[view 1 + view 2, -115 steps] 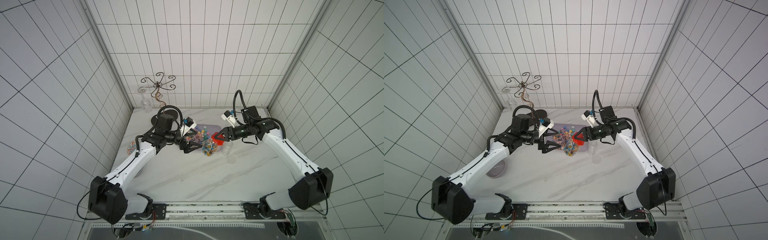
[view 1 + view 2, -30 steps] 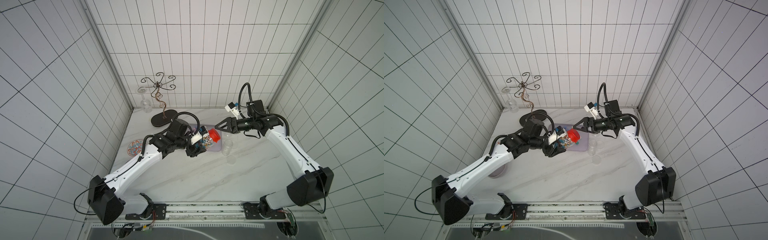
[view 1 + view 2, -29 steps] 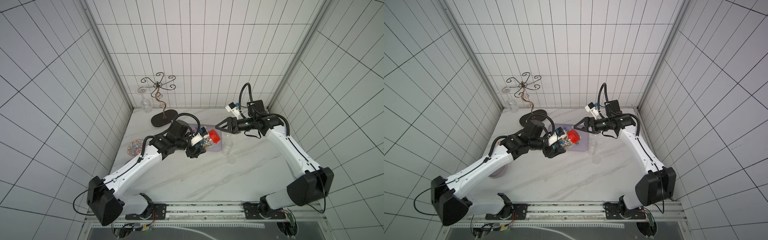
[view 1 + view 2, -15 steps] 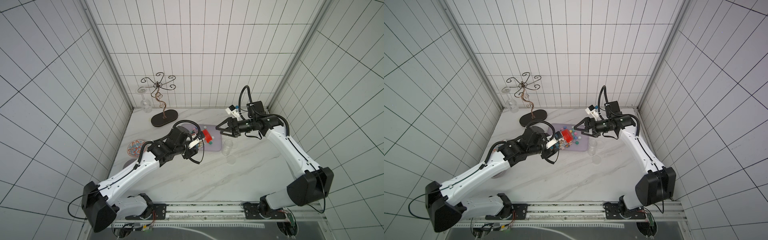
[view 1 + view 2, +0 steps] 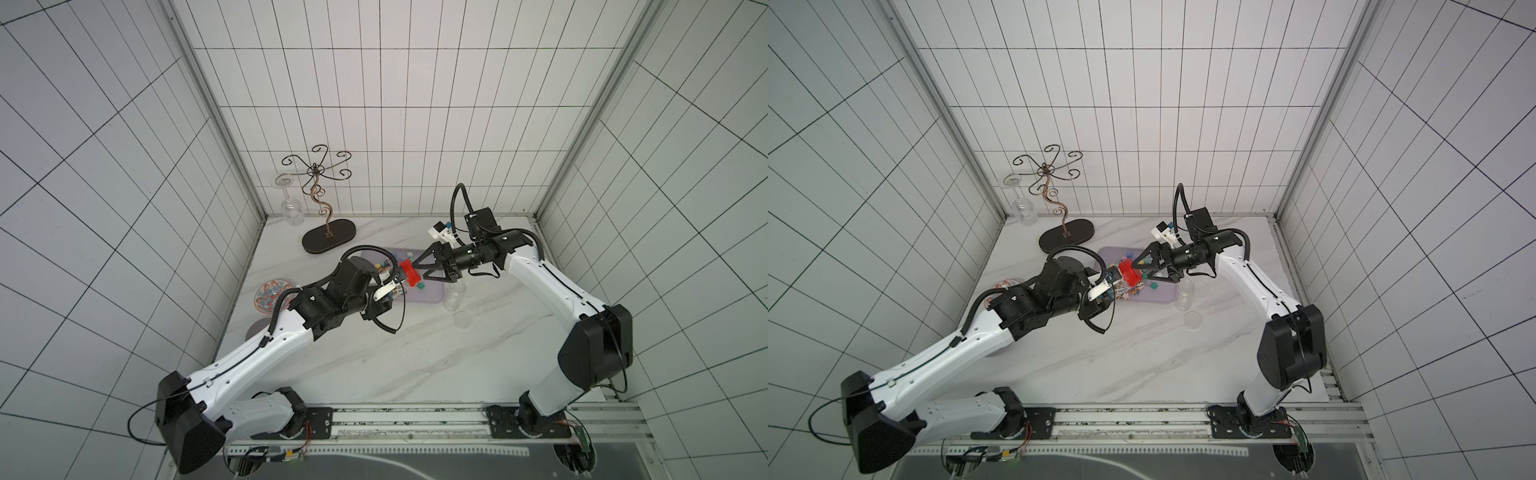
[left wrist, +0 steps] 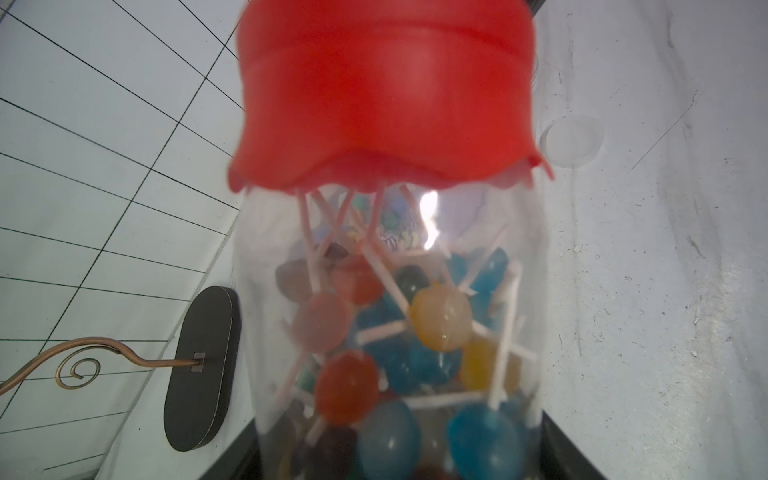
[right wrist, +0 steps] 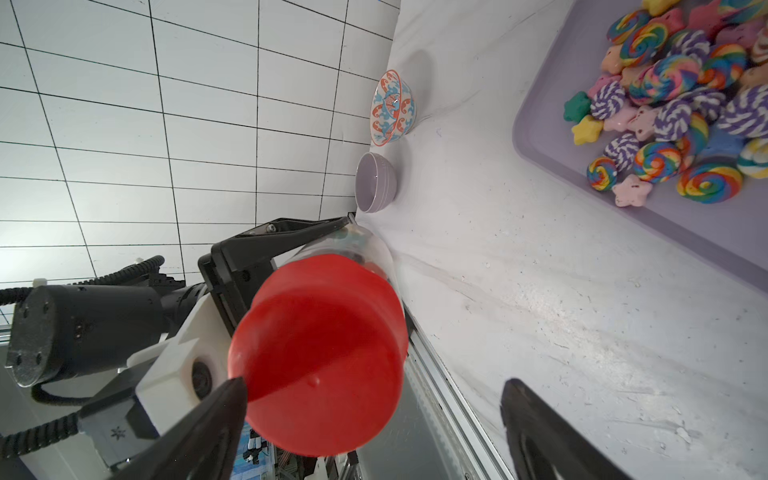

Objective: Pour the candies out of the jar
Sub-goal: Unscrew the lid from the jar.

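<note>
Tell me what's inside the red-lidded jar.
Lollipops on white sticks, blue, orange and red, fill the jar. The red lid hides the neck; the jar's bottom is not visible.

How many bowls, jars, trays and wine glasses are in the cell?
Bowls: 2 (patterned bowl, lilac bowl)
Jars: 2 (red-lidded jar, clear open jar)
Trays: 1 (lilac tray)
Wine glasses: 1 (wine glass, hanging upside down)
Total: 6

Jar [image 6: 390, 316] & red lid [image 7: 320, 365] now up at tips of wide R fingers [image 7: 195, 436], closer vs. a sec ago.
</note>
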### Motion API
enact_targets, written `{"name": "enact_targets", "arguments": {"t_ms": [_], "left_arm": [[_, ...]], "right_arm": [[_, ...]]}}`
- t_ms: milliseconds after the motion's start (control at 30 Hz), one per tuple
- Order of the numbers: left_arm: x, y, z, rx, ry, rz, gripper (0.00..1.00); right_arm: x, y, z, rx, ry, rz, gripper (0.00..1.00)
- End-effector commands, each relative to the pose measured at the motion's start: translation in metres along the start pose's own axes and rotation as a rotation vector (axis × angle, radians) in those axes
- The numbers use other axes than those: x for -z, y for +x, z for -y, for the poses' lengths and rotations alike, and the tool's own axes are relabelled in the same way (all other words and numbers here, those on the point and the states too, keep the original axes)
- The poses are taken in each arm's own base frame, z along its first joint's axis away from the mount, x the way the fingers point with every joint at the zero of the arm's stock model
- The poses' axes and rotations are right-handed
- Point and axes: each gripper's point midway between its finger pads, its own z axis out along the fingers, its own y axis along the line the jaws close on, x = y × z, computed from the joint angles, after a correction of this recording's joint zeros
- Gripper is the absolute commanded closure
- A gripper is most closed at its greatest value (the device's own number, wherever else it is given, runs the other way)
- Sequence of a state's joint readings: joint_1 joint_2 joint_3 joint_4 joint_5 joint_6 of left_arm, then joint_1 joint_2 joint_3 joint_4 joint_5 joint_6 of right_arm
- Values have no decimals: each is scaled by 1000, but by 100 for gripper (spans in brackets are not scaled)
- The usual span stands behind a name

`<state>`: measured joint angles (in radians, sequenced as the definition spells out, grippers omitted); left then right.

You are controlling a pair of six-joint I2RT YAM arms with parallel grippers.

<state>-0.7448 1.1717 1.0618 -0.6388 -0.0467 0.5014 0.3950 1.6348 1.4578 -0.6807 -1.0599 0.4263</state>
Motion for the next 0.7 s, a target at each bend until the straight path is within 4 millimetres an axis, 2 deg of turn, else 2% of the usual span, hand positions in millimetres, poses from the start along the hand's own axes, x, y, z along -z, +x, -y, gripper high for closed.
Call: {"name": "enact_targets", "arguments": {"t_ms": [0, 400, 667], "left_arm": [[7, -23, -9, -13, -39, 96, 45], [-1, -19, -6, -17, -24, 68, 44], [-3, -20, -4, -15, -11, 70, 44]], "right_arm": [[-5, -2, -17, 47, -31, -8, 5], [-11, -3, -25, 78, -39, -15, 6], [-17, -5, -28, 93, -42, -25, 13]]}}
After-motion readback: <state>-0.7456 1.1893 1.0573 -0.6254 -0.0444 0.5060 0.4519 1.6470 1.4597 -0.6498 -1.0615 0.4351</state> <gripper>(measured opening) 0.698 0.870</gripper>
